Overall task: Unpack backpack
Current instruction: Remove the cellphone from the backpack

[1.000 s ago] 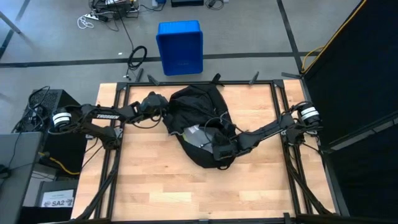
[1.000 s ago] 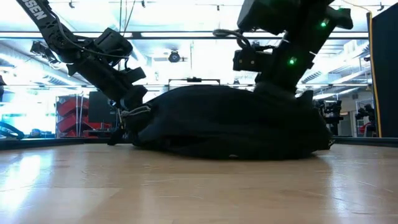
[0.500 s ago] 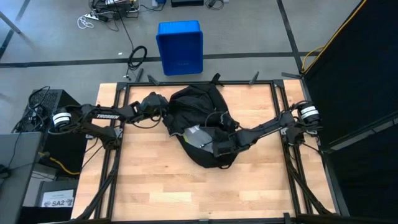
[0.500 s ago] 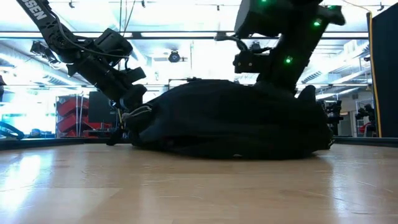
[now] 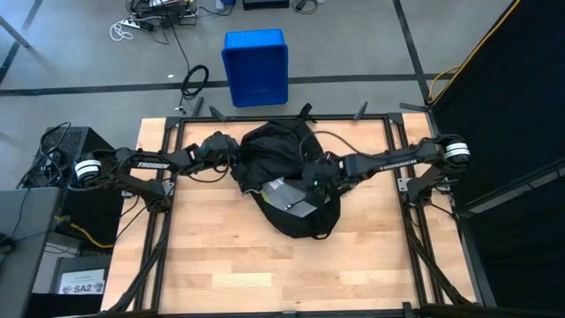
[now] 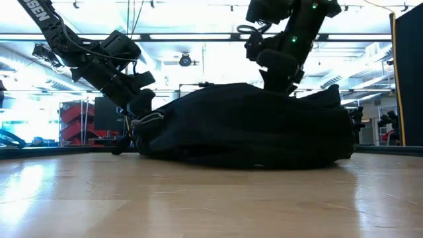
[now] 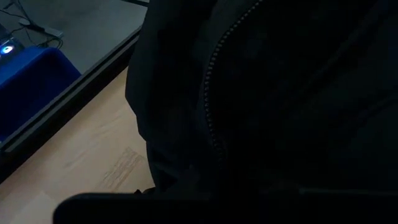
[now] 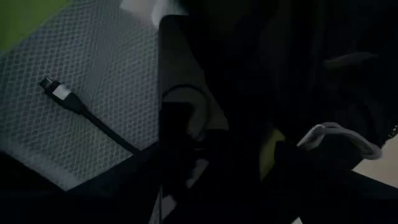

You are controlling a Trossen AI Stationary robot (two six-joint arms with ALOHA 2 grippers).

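Lying across the far middle of the desk (image 5: 221, 265), the backpack (image 5: 287, 181) is sprawling open, its grey mesh lining (image 8: 93, 93) and a loose cable (image 8: 87, 115) showing inside. The right gripper (image 5: 311, 181) is reaching into the opening from above, fingers spread apart, nothing visibly caught between them. The left gripper (image 5: 231, 159) is staying pinched together on the backpack's edge at its own side, beside a zipper track (image 7: 214, 93). White "TROSSEN" lettering is running along the left arm (image 5: 152, 162). Beyond the desk, a blue bin (image 5: 255, 66) is sitting on the floor.
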